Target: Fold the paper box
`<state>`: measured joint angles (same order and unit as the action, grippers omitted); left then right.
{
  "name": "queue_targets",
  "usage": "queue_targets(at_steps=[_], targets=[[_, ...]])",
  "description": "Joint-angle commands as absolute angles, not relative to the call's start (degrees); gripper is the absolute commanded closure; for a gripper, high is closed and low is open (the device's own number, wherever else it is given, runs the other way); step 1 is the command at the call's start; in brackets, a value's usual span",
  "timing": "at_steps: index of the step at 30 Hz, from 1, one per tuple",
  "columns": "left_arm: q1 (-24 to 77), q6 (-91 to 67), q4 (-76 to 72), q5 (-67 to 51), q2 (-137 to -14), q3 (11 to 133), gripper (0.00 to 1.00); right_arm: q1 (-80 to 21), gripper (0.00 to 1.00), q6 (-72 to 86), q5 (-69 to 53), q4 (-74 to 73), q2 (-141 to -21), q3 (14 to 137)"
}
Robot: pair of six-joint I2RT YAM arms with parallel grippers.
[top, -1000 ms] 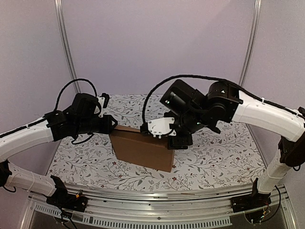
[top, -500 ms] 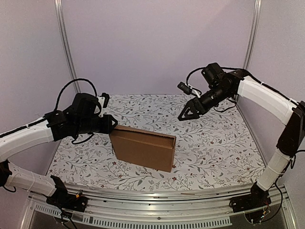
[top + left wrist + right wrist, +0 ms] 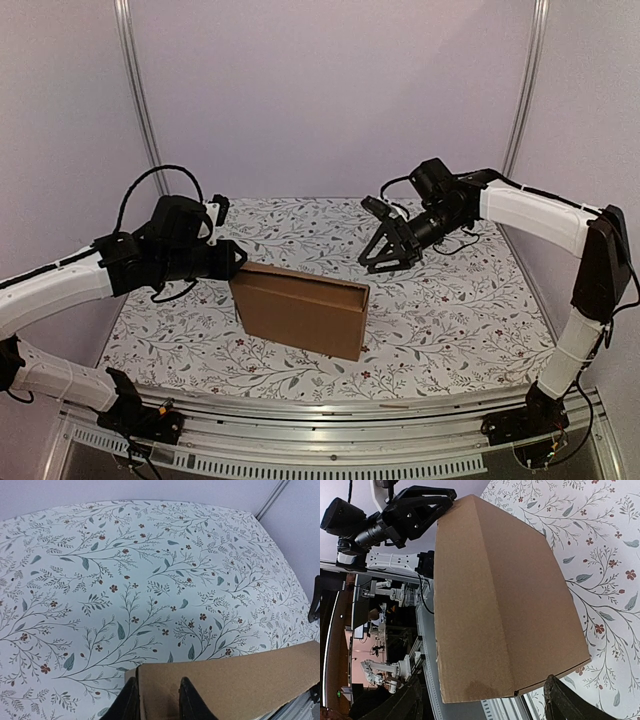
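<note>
Brown corrugated, already shaped into a shallow mailer: the paper box [image 3: 300, 312], tipped up on a long edge in the middle of the flowered tablecloth [image 3: 450, 320], broad face towards the arm bases. Pinched at its upper left corner by the left gripper [image 3: 237, 258], set narrow, one finger on each side of the cardboard wall in the left wrist view.

Looks late in the fold. Walls up, lid laid over, a dark slit showing along the top edge, so probably just a closing press or tuck left to do.

Over to the right gripper [image 3: 385, 252]: spread wide, holding nothing, touching nothing, hanging above the cloth up behind the box's right end and apart from it. From its own camera, box dead ahead, framed by the splayed fingers [image 3: 560, 700].

Next, by the look of it: bringing that open gripper down to the free right end, squaring to the top edge, then pressing against the pinned corner. Some risk of swivelling the box about that single hold if pushed off-centre.
</note>
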<state>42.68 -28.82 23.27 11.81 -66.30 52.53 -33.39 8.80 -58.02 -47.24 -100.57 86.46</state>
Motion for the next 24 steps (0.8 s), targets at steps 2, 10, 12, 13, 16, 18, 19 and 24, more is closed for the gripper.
queue_targets(at_steps=[2, 10, 12, 13, 16, 18, 19, 24], targets=[[42.1, -28.8, 26.3, 11.7, -67.2, 50.1, 0.72, -34.4, 0.18, 8.8, -59.6, -46.4, -101.1, 83.6], [42.1, -28.8, 26.2, 12.2, -67.0, 49.7, 0.71, -36.9, 0.15, 2.0, -57.5, -53.1, -103.1, 85.8], [42.1, -28.8, 26.2, 12.2, -67.1, 49.6, 0.71, -37.4, 0.15, 0.8, -56.4, -54.0, -103.7, 85.9], [42.1, -28.8, 26.1, 12.2, -67.1, 49.5, 0.72, -37.5, 0.15, 0.6, -55.7, -54.4, -103.9, 85.9], [42.1, -28.9, 25.9, 12.2, -67.1, 48.9, 0.71, -37.7, 0.15, -1.7, -52.7, -55.9, -105.0, 86.4], [42.1, -28.9, 25.7, 12.3, -67.1, 48.5, 0.71, -37.7, 0.15, -2.2, -51.4, -56.7, -105.7, 86.7], [42.1, -28.9, 25.6, 12.3, -67.1, 48.3, 0.71, -37.7, 0.16, -2.3, -50.8, -56.9, -106.0, 86.9], [42.1, -29.3, 24.9, 12.3, -67.1, 47.1, 0.71, -38.6, 0.16, -4.8, -47.2, -59.3, -107.1, 87.8]])
